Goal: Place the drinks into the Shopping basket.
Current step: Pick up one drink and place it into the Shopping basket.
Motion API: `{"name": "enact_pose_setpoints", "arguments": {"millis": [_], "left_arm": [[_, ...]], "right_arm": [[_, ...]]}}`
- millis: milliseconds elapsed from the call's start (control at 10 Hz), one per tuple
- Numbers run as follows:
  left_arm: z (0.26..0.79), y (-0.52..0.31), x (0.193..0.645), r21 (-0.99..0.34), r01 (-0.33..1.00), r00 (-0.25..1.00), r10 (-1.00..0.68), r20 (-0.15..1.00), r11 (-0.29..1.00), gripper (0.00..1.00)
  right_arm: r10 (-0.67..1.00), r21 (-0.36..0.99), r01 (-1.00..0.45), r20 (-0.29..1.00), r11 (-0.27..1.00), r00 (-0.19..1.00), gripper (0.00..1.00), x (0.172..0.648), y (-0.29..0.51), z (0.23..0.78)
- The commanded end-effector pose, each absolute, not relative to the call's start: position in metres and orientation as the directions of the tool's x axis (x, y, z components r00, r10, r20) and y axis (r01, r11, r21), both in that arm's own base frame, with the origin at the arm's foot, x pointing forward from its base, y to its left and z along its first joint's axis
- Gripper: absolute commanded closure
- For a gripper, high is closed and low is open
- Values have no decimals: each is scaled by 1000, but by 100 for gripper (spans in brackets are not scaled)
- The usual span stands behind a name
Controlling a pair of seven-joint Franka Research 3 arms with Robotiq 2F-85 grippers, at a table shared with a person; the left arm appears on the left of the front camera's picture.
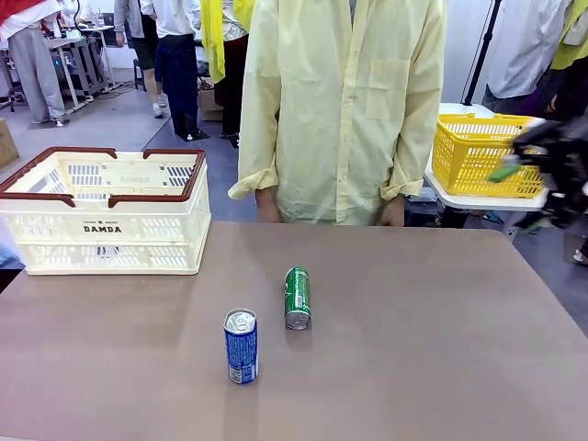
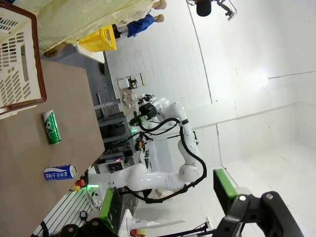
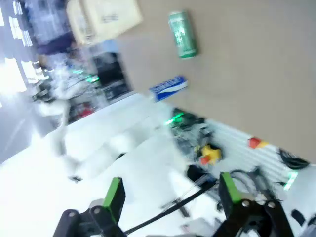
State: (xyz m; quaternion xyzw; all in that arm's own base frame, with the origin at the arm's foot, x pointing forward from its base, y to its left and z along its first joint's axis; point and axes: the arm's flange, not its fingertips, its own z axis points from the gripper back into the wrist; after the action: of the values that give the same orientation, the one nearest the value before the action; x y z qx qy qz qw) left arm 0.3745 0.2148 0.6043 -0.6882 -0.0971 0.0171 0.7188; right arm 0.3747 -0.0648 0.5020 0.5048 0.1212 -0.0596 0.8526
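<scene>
A green can (image 1: 297, 297) lies on its side at the middle of the brown table, silver end towards me. Just nearer and to its left, a blue can (image 1: 241, 345) stands upright. The cream Shopping basket (image 1: 101, 211) with dark red rim handles sits at the far left with nothing visible inside. My right gripper (image 1: 514, 161) hangs blurred at the right edge, high above the table and well away from the cans. Its wrist view shows the right gripper (image 3: 172, 195) open, with the green can (image 3: 182, 34) and blue can (image 3: 168, 88) far off. My left gripper (image 2: 167, 197) is open and holds nothing, far from both cans (image 2: 51, 127).
A person in a pale yellow shirt (image 1: 340, 110) stands at the far edge, hands down by the table. A smaller yellow mesh basket (image 1: 482, 152) sits on a white side table at the back right. More people stand in the background.
</scene>
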Motion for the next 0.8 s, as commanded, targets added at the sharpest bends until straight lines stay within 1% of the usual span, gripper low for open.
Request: {"name": "enact_pose_setpoints", "arguments": {"millis": [0,100,200,300,700], "left_arm": [[604,212,371,-992,110,981,155,119,64,0],[604,212,371,-992,110,981,155,119,64,0],[604,212,371,-992,110,981,155,119,64,0],[604,212,371,-992,110,981,155,119,64,0],[604,212,371,-992,110,981,155,119,64,0]], "right_arm": [[19,945,256,-265,202,964,0,379,-93,471],[6,957,249,-252,147,968,0,375,-102,457],[-46,952,269,-265,146,963,0,377,-100,448],[-4,935,272,-278,227,960,0,363,-118,469],[-4,935,272,-278,227,960,0,363,-118,469]]}}
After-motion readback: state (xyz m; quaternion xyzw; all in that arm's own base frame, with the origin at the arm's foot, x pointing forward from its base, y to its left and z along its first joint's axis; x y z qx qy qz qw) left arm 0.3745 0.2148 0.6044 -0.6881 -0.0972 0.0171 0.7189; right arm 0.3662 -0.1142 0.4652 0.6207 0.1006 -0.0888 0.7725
